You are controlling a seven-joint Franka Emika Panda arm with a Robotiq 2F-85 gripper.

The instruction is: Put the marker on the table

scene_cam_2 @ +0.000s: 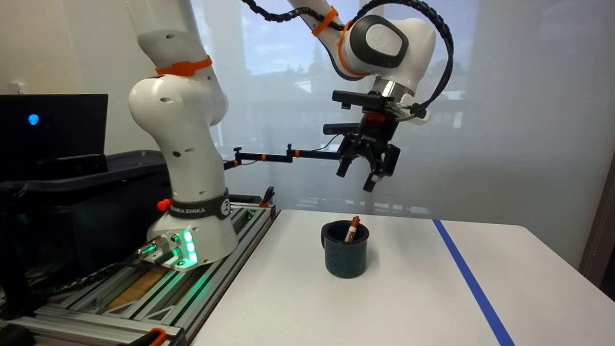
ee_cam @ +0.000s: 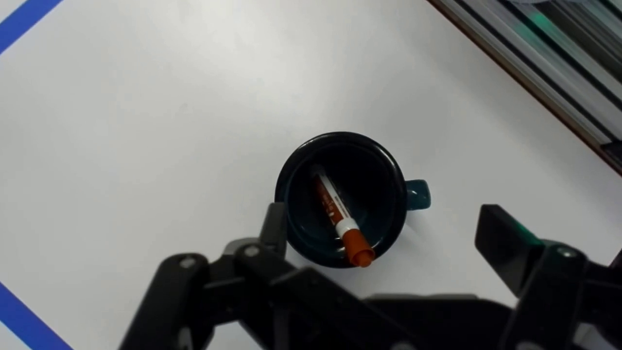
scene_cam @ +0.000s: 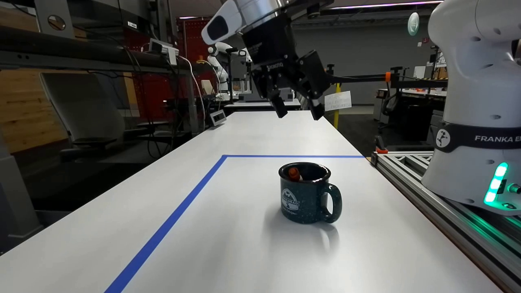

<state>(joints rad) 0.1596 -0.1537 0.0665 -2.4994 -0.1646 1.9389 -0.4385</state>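
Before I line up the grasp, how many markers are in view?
1. The marker leans inside the dark teal mug, its orange cap up at the rim. No other shows, though the mug's dark interior could hide something.

Dark teal mug (scene_cam: 307, 201) standing upright, white logo (scene_cam: 290, 200) on its side. In an exterior view there's a black laptop (scene_cam_2: 55, 134) with a blue logo (scene_cam_2: 33, 119), parked on a big dark bin (scene_cam_2: 91, 206), and in the other a gray chair (scene_cam: 83, 108) and some paper (scene_cam: 338, 101).
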